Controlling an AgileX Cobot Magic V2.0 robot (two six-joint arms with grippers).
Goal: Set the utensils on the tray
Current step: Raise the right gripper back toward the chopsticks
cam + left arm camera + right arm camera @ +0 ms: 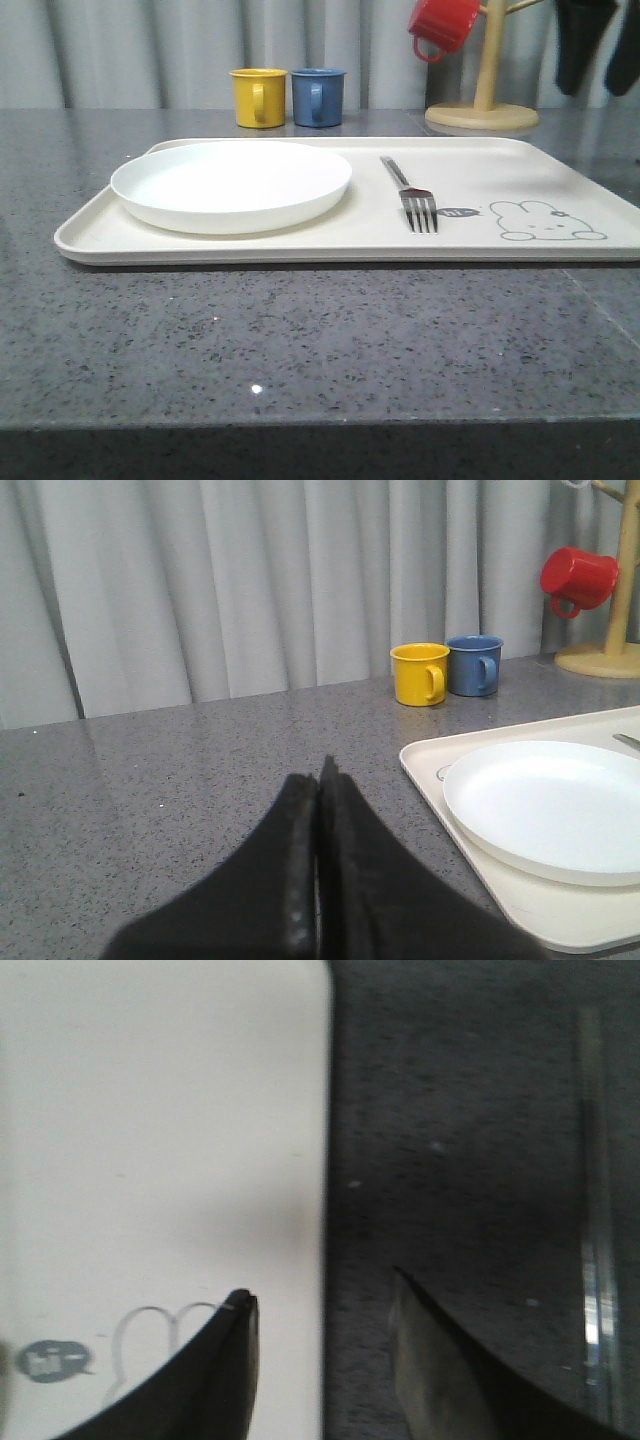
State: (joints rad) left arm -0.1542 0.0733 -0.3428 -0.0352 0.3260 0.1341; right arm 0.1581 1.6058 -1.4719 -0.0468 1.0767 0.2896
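The cream tray [480, 160] lies across the middle of the table, with a rabbit drawing near its right end. A round white plate [230, 185] rests on its left half and a steel fork [410, 195] lies right of the plate, tines toward me. My left gripper [320, 765] is shut and empty over bare table, left of the tray [540, 910] and plate [550, 805]. My right gripper [320, 1288] hangs open and empty above the tray's [150, 1110] right edge by the rabbit's ears. Its dark fingers [580, 40] show at the top right.
A yellow mug [258, 97] and a blue mug [318, 96] stand behind the tray. A red mug [443, 25] hangs on a wooden mug tree [482, 110] at the back right. A blurred pale shiny strip [595, 1260] runs along the table beside the right gripper.
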